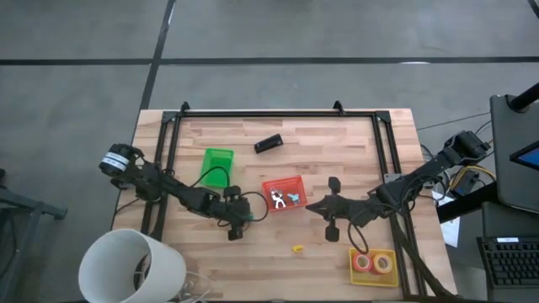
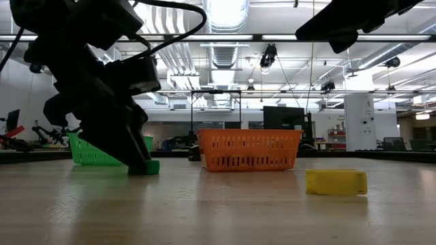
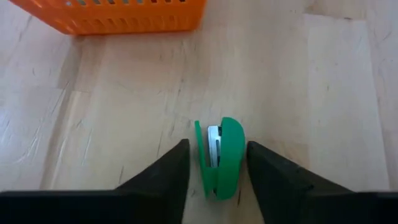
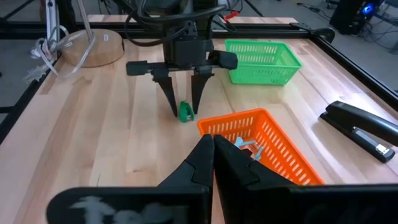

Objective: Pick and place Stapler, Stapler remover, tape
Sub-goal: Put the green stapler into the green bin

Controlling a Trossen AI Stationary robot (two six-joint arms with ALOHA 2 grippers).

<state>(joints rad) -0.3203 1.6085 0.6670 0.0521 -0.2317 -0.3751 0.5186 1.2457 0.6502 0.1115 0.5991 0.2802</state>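
The left pincer is standing low over the counter with its two dark fingers spread, released and straddling a small green staple remover that is lying on the wood between them; contact with either finger is not evident. The remover's long axis is running roughly in line with the fingers, so a squeeze would appear to bear on its flat sides. Seen from the right wrist, the same left pincer is pointing down at a slant at the green staple remover, just short of the orange bin. That bin is already holding small pale pieces, and the green bin is sitting just beyond the left arm. The black stapler is lying untouched well toward the far edge, on a slant. The right pincer is waiting near the orange bin's other side, its fingers clenched together on nothing. A yellow piece is lying apart on the near wood, and two tape rolls are sitting in a yellow bin. The left arm is judged nearer and about to close.
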